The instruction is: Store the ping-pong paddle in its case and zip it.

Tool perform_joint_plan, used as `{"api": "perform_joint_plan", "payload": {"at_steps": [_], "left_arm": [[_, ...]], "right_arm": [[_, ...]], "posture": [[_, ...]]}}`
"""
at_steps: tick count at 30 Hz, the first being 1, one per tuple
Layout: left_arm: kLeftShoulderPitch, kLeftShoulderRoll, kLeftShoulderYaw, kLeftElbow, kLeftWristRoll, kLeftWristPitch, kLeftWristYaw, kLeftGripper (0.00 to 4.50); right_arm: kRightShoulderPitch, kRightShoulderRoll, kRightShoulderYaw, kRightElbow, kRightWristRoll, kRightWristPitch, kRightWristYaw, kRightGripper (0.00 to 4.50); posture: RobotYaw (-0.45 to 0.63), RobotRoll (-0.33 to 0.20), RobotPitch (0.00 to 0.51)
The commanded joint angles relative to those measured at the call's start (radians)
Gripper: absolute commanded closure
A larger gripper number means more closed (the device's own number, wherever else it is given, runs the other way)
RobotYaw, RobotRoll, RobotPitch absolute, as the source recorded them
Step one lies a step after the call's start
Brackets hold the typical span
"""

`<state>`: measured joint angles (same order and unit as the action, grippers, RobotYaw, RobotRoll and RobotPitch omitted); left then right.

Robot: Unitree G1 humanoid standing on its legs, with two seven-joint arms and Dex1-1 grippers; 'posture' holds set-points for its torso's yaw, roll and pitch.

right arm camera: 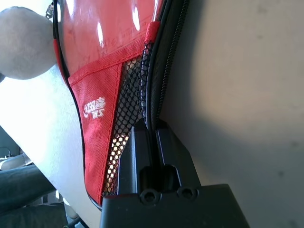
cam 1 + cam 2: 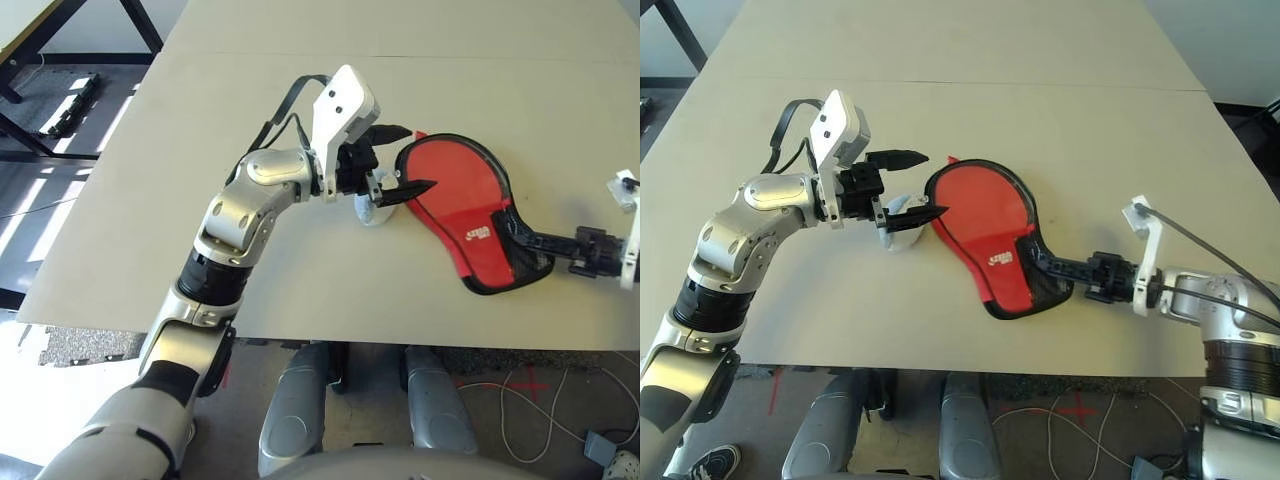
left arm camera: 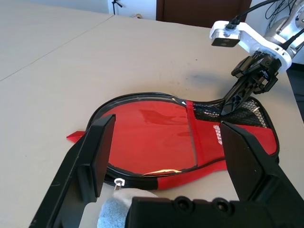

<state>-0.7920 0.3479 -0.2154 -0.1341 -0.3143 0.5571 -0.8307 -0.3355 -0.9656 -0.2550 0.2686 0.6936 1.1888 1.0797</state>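
Zipping step judged in hand. Red paddle-shaped fabric case w/ black mesh pocket lies mid-table. Right pincer is clamped tight on its narrow near-right end. Left pincer is held fully spread, empty, at the far-left rim by the zip pull. Next: pull to be pinched & drawn along the rim.

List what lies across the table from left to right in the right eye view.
Left claw, open → white ball under it → red case → right claw, shut on the case's mesh end.
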Motion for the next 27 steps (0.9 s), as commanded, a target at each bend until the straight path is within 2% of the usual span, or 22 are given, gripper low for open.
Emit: {"api": "perform_joint_plan", "payload": {"at_steps": [1,10,18,22,27], "left_arm": [[-0.001,-0.003,-0.014,0.001,0.004,-0.007,-0.009,0.0],[0.001,-0.006,-0.014,0.001,0.003,-0.007,-0.01,0.0],[-0.004,-0.011,-0.015,0.015,0.005,-0.014,-0.014,0.0],[-0.007,-0.009,-0.013,0.02,0.005,-0.018,-0.019,0.0],[-0.004,-0.007,-0.013,0.012,0.005,-0.012,-0.019,0.0]], "right_arm": [[0.038,-0.034,0.01,0.012,-0.011,0.0,0.021,4.46],[0.113,-0.084,0.001,0.0,-0.007,-0.013,0.069,4.46],[0.138,-0.078,-0.005,-0.018,-0.009,-0.01,0.048,4.46],[0.134,-0.091,-0.005,-0.036,0.005,-0.003,0.064,3.34],[0.101,-0.153,-0.036,0.006,0.012,-0.053,0.141,1.7]], "posture": [[-0.06,0.0,0.265],[-0.06,0.0,0.269],[-0.07,0.0,0.266],[-0.07,0.0,0.265],[-0.06,0.0,0.265]]}}
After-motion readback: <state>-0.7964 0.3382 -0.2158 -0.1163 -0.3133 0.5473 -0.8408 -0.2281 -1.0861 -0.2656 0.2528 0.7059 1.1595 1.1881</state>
